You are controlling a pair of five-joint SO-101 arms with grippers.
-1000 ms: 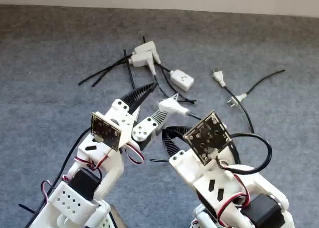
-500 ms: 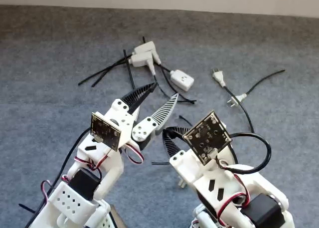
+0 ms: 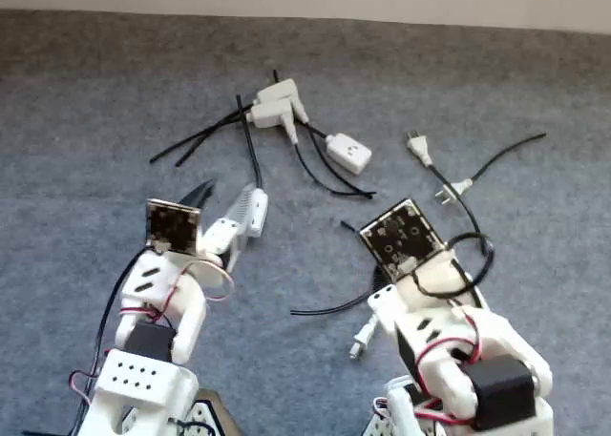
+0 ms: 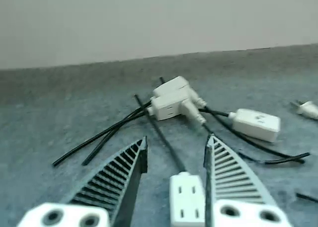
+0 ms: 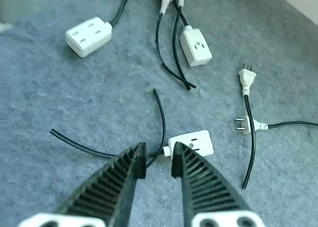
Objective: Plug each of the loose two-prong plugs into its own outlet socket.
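My left gripper (image 3: 227,199) (image 4: 176,140) stands open over the carpet, and a white outlet socket (image 3: 256,205) (image 4: 188,202) lies between its fingers, close to one of them. Under its camera board, my right gripper (image 5: 159,151) is open by a narrow gap with nothing in it. Just past its tips lies a second white socket (image 5: 191,143) on a black cord. A third socket (image 3: 348,153) (image 5: 196,45) lies farther out. Two loose white plugs (image 3: 417,146) (image 3: 451,194) rest at the right. A joined plug and socket (image 3: 277,104) (image 4: 171,100) lie at the back.
Black cords (image 3: 205,135) fan out to the left of the joined pair, and another cord (image 3: 329,305) runs in front of the right arm. A small white plug-like piece (image 3: 361,341) lies beside the right arm's base. Grey carpet (image 3: 86,121) covers the floor.
The left arm has swung left and drawn back, its gripper now over the socket. The right arm has pulled back, and a cord now shows in front of it.
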